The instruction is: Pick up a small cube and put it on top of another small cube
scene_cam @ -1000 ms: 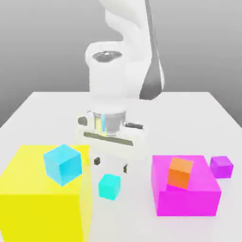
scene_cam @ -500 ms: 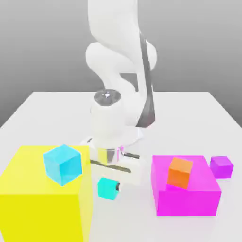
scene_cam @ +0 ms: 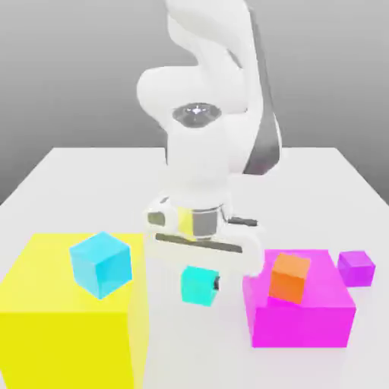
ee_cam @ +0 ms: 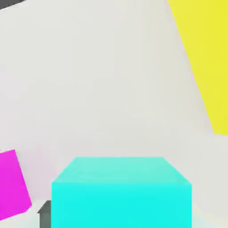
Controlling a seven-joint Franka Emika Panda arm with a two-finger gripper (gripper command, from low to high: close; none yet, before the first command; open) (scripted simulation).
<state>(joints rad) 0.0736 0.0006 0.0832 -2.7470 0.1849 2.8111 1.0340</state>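
Note:
The small turquoise cube (scene_cam: pixel 199 286) hangs above the table, held under the white hand, with my gripper (scene_cam: pixel 200 287) shut on it. In the hand view the same turquoise cube (ee_cam: pixel 121 191) sits close to the camera, with the table far beneath it. A small purple cube (scene_cam: pixel 355 267) rests on the table at the exterior view's right, beyond the magenta block. My gripper hovers between the yellow block and the magenta block, well to the left of the purple cube.
A big yellow block (scene_cam: pixel 68 319) carries a sky-blue cube (scene_cam: pixel 101 263) at the exterior view's left. A magenta block (scene_cam: pixel 298 308) at the right bears an orange cube (scene_cam: pixel 290 276). The white table (scene_cam: pixel 91 175) stretches behind the arm.
My gripper dropped onto the turquoise cube, shut on it, then lifted it off the table and carried it a little toward the exterior view's right.

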